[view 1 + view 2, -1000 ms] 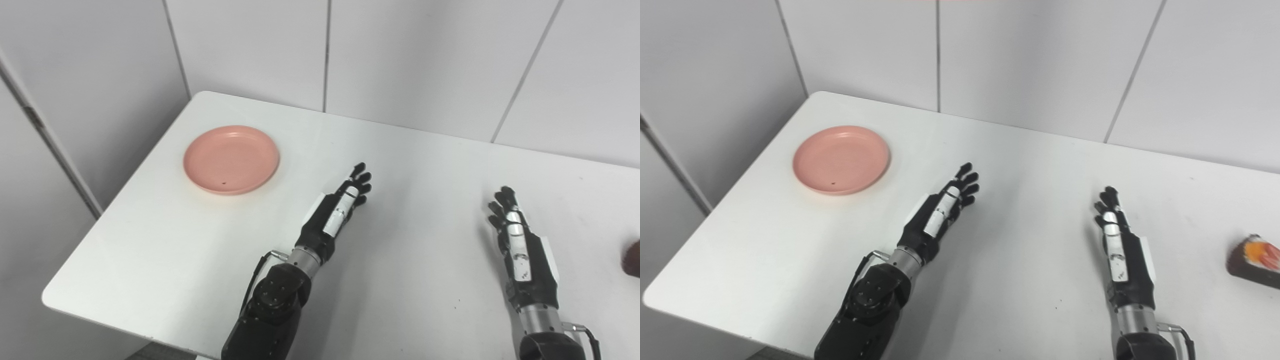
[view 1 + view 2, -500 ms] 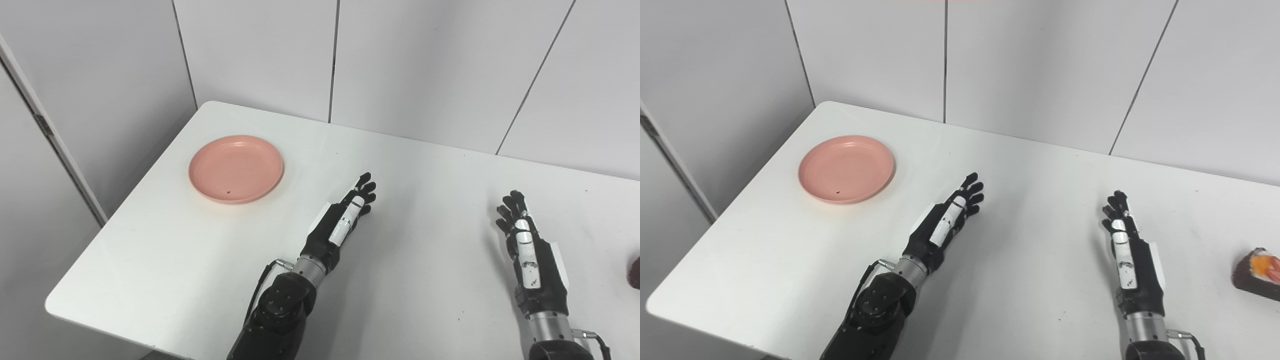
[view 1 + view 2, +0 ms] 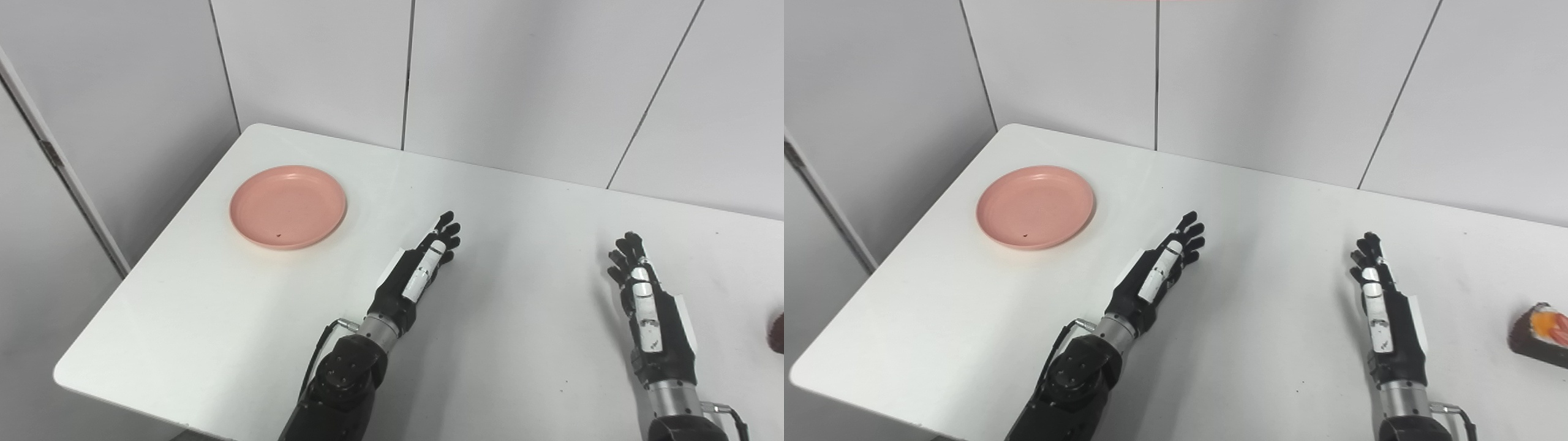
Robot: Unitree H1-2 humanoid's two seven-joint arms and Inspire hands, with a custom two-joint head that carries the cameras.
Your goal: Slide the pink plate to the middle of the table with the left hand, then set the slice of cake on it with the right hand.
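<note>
Step in hand, as judged: first step not begun. One round pink plastic plate sits empty at the far left of the white tabletop, well apart from both hands. Left robot hand rests mid-tabletop, fingers extended and apart, holding nothing. Right robot hand likewise spread and empty, at right. One dark slice of cake with orange topping lies at the right edge, apart from the right robot hand. Next move calls for the left robot hand to reach far-left to the plate's rim and draw it toward centre.
</note>
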